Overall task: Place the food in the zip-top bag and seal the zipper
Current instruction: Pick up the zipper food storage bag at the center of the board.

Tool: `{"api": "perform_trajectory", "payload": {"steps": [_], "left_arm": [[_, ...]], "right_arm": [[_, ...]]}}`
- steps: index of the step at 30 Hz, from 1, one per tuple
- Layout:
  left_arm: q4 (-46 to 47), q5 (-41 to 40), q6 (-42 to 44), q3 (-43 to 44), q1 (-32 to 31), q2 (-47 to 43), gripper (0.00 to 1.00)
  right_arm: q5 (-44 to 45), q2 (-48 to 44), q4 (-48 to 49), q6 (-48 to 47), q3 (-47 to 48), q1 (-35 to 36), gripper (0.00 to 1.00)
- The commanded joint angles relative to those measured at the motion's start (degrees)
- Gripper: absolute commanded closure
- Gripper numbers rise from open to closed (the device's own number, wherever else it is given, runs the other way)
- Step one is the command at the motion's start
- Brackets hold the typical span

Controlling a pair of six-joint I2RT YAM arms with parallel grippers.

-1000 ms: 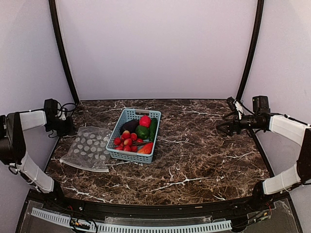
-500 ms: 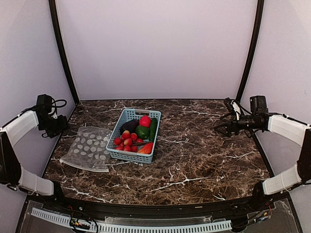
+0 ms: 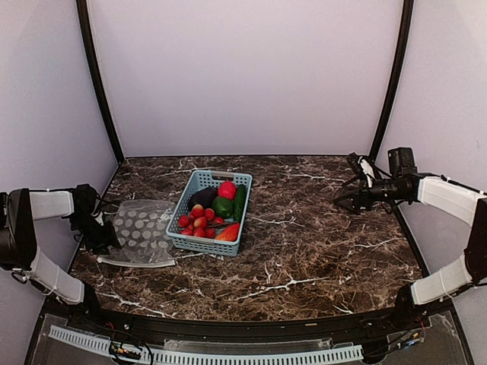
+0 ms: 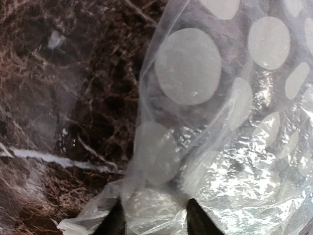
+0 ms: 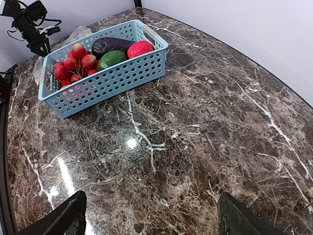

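Note:
The food lies in a light-blue basket: cherry tomatoes, eggplant, green pepper, cucumber, a red piece and an orange piece. The clear dotted zip-top bag lies left of the basket. A whitish strip, the zipper, runs along the bag's near edge; I see no slider. My left gripper is low at the bag's left edge, open, with bag plastic between its fingertips. My right gripper is open and empty, high at the right.
In the right wrist view the basket shows at the upper left with the tomatoes and eggplant, and marble table lies below the gripper. Walls enclose the table on three sides.
My left gripper came down from the back left wall to the bag's left edge, and that edge now looks lifted and crumpled. My right gripper drifted slightly left.

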Motion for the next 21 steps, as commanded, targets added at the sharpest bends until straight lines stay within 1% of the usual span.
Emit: {"api": "perform_trajectory", "payload": {"steps": [1, 2, 3, 5, 9, 13, 15, 18, 21], "left_arm": [[1.78, 1.24, 1.27, -1.82, 0.30, 0.09, 0.75], [2.11, 1.43, 1.32, -1.68, 0.28, -0.10, 0.80], [2.99, 1.55, 1.31, -1.66, 0.30, -0.77, 0.88], [4.02, 2.00, 0.99, -1.49, 0.23, -2.55, 0.97], [4.31, 2.48, -0.26, 1.38, 0.12, -8.61, 0.99], [4.10, 2.72, -1.82, 7.92, -0.12, -15.13, 0.99], [5.73, 4.43, -3.13, 12.49, -0.32, -17.28, 0.99], [7.66, 8.06, -5.86, 17.50, -1.90, -17.44, 0.99], [8.08, 7.83, -6.97, 24.32, -5.37, -15.88, 0.99]], "right_arm": [[1.26, 1.69, -1.86, -1.75, 1.67, 2.21, 0.10], [1.89, 1.81, -1.97, -2.01, 1.75, 2.84, 0.10], [2.55, 1.93, -2.02, -2.28, 1.76, 3.43, 0.10], [3.81, 1.90, -2.19, -2.69, 1.77, 4.25, 0.10], [4.44, 1.90, -2.20, -2.64, 1.89, 4.92, 0.10], [4.08, 1.94, -2.28, -1.97, 2.09, 5.30, 0.10], [3.65, 1.95, -2.28, -1.49, 2.24, 5.36, 0.10], [2.44, 1.69, -2.35, 0.12, 3.29, 5.41, 0.10], [0.18, 1.20, -3.81, 1.64, 6.02, 5.41, 0.11]]}}
